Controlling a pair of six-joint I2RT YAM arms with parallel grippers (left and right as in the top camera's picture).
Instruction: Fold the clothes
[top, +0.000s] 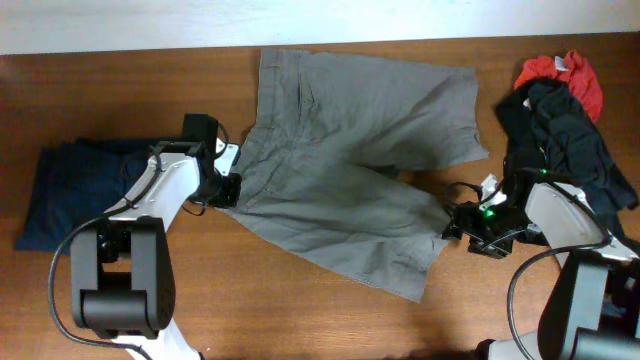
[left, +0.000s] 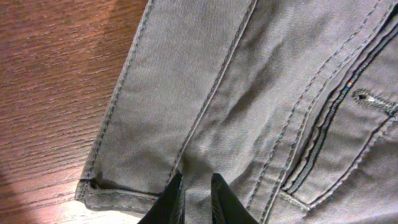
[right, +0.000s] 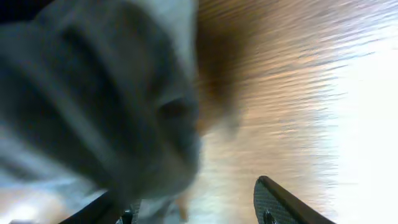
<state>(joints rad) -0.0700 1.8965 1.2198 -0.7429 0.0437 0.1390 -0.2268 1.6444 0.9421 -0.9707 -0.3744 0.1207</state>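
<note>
The clothes, a pair of grey shorts (top: 340, 170), lie spread across the middle of the wooden table, with one leg running toward the front right. My left gripper (top: 228, 188) sits at their left edge. In the left wrist view it (left: 197, 190) is shut on a pinch of grey cloth (left: 249, 81) near the waistband corner, beside a seam and a buttonhole. My right gripper (top: 455, 222) is at the hem of the right leg. In the blurred right wrist view its jaws (right: 193, 202) stand wide apart, with grey cloth (right: 93, 93) bunched over the left finger and bare table between.
A folded dark navy garment (top: 70, 190) lies at the table's left, just behind my left arm. A heap of black and red garments (top: 560, 110) sits at the back right, close to my right arm. The table's far edge (top: 300, 45) runs just behind the shorts.
</note>
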